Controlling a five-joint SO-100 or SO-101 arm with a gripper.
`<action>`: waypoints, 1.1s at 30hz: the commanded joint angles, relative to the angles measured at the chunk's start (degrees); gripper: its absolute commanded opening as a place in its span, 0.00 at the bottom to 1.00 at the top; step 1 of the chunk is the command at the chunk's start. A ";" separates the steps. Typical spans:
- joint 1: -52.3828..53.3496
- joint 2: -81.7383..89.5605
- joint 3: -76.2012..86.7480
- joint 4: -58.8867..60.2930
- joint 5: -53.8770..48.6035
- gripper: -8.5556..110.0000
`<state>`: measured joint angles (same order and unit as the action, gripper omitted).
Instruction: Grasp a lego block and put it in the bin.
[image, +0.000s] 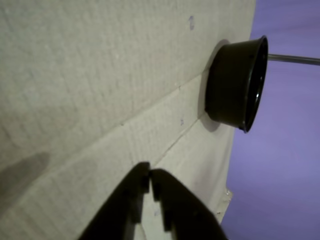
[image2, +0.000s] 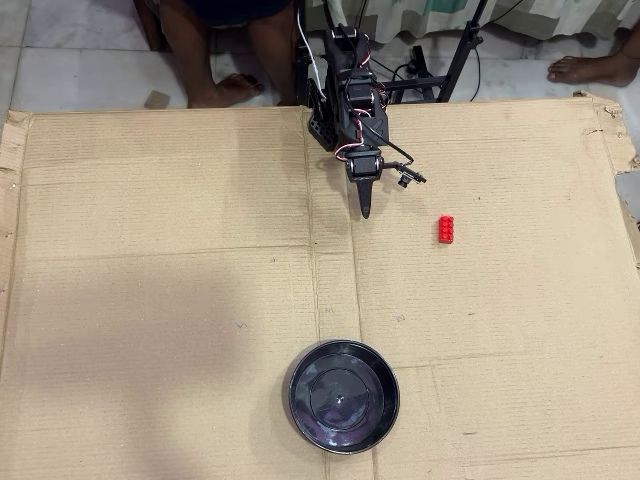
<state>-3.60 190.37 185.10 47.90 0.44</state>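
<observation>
A small red lego block (image2: 446, 229) lies on the cardboard, to the right of my gripper (image2: 365, 209) in the overhead view and apart from it. The wrist view does not show the block. My black gripper (image: 150, 175) is shut with nothing between its fingers, hanging close above the cardboard near the arm's base. The bin (image2: 343, 396), a round glossy black dish, sits near the lower edge of the overhead view, well below the gripper. In the wrist view the bin (image: 235, 85) appears on its side at upper right.
A large cardboard sheet (image2: 160, 280) covers the floor. The arm's base (image2: 335, 90) stands at its top edge, with cables and a stand leg (image2: 455, 60) behind. A person's feet (image2: 225, 90) rest just beyond the cardboard.
</observation>
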 joint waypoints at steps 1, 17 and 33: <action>0.26 0.53 0.88 0.18 0.26 0.07; -0.62 -0.62 -8.61 7.91 0.70 0.07; -7.47 -19.42 -42.71 28.48 10.11 0.07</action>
<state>-9.58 173.85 148.10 74.97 7.91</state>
